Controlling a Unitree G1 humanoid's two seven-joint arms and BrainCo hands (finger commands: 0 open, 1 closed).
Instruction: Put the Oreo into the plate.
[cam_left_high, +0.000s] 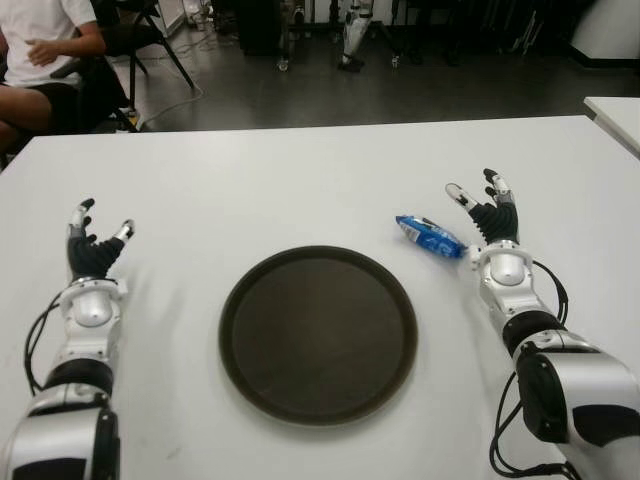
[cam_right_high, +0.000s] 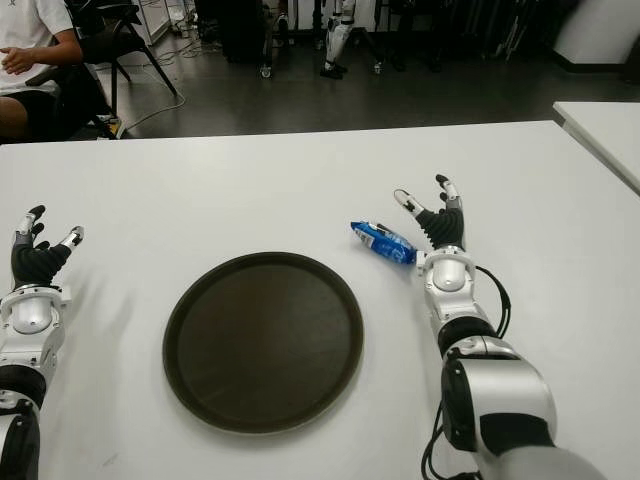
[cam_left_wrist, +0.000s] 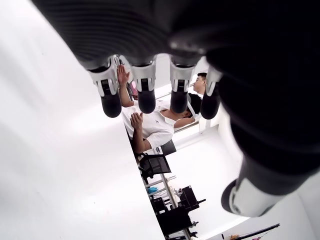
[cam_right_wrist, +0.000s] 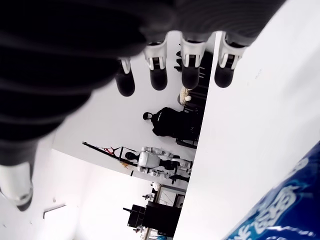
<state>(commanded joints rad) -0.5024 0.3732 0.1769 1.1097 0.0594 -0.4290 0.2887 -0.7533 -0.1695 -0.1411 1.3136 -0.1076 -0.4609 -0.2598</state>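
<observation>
A blue Oreo packet (cam_left_high: 430, 236) lies on the white table, just beyond the right rim of the round dark plate (cam_left_high: 318, 334). My right hand (cam_left_high: 483, 208) is immediately to the right of the packet, fingers spread, holding nothing. A corner of the blue packet (cam_right_wrist: 280, 210) shows in the right wrist view beside that open hand. My left hand (cam_left_high: 97, 240) is far to the left of the plate, fingers spread and holding nothing.
A person in a white shirt (cam_left_high: 35, 45) sits beyond the table's far left corner, beside a black chair (cam_left_high: 140, 40). Another white table edge (cam_left_high: 615, 115) shows at the far right. Dark floor and robot legs (cam_left_high: 355, 35) lie behind the table.
</observation>
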